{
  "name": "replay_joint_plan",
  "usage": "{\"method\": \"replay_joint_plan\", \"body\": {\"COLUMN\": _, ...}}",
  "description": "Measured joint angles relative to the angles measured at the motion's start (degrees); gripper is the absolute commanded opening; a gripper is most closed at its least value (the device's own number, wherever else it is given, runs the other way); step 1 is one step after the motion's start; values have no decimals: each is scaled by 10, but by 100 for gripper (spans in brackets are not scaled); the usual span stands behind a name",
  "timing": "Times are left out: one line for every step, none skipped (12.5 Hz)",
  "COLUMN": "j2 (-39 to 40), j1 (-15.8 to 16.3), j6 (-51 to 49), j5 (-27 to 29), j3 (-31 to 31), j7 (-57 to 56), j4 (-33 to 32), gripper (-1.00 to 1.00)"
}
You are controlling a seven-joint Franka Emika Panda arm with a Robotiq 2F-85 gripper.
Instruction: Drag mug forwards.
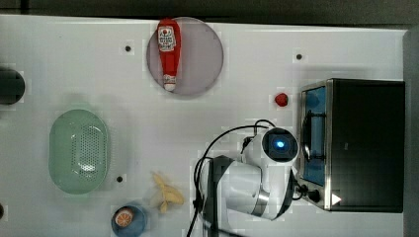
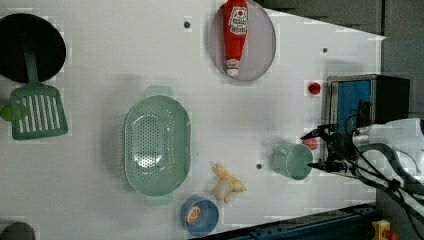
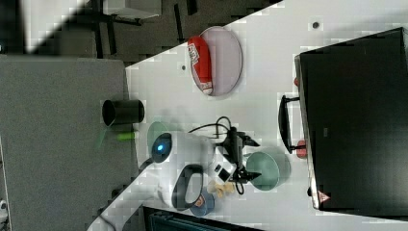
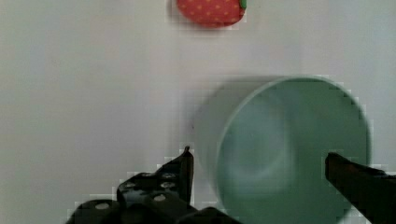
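Straddling the mug (image 4: 289, 154): gripper (image 4: 261, 163) jaws spread wide, one finger outside the wall, the other over the far rim, nothing clamped yet. Mug stands upright on the white table (image 2: 100, 60), close by the toaster oven (image 2: 357, 97) with a strawberry (image 4: 210, 10) near it (handle not visible). Wide stance probably suits hooking the rim to drag it.

The arm (image 1: 257, 182) hides the mug (image 2: 292, 161) in the top view.
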Motion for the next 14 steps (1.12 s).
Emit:
{"method": "replay_joint_plan", "body": {"j2": 20, "j1": -1, "j6": 23, "j5": 0, "j3": 5, "j7": 25, "j4": 2, "gripper": 100}}
{"method": "replay_joint_plan", "body": {"j2": 34, "j1": 0, "j6": 59, "j5": -7, "j3": 10, "j7": 51, "j4": -1, "gripper": 100}}
{"method": "replay_joint_plan", "body": {"j2": 44, "j1": 1, "j6": 80, "j5": -18, "j3": 11, "j7": 69, "j4": 0, "gripper": 100}}
{"method": "replay_joint_plan", "body": {"j2": 54, "j1": 3, "j6": 95, "j5": -19, "j3": 10, "j7": 83, "j4": 0, "gripper": 100}}
{"method": "replay_joint_plan", "body": {"j2": 67, "j1": 5, "j6": 107, "j5": -19, "j3": 9, "j7": 86, "j4": 3, "gripper": 93}}
{"method": "replay_joint_plan", "body": {"j2": 83, "j1": 5, "j6": 125, "j5": -13, "j3": 7, "j7": 86, "j4": 6, "gripper": 69}}
{"method": "replay_joint_plan", "body": {"j2": 95, "j1": 6, "j6": 139, "j5": -8, "j3": 3, "j7": 88, "j4": 7, "gripper": 43}}
{"method": "replay_joint_plan", "body": {"j2": 97, "j1": 5, "j6": 139, "j5": -13, "j3": -1, "j7": 96, "j4": 2, "gripper": 18}}
{"method": "replay_joint_plan", "body": {"j2": 98, "j1": 2, "j6": 141, "j5": -13, "j3": -3, "j7": 105, "j4": -3, "gripper": -5}}
{"method": "replay_joint_plan", "body": {"j2": 97, "j1": -1, "j6": 139, "j5": -13, "j3": -3, "j7": 107, "j4": -7, "gripper": -28}}
{"method": "replay_joint_plan", "body": {"j2": 95, "j1": -4, "j6": 143, "j5": -13, "j3": -1, "j7": 109, "j4": -7, "gripper": -52}}
{"method": "replay_joint_plan", "body": {"j2": 96, "j1": -4, "j6": 145, "j5": -15, "j3": 4, "j7": 114, "j4": -1, "gripper": -65}}
{"method": "replay_joint_plan", "body": {"j2": 97, "j1": 0, "j6": 140, "j5": -19, "j3": 7, "j7": 114, "j4": 6, "gripper": -65}}
{"method": "replay_joint_plan", "body": {"j2": 95, "j1": 2, "j6": 140, "j5": -18, "j3": 13, "j7": 114, "j4": 8, "gripper": -65}}
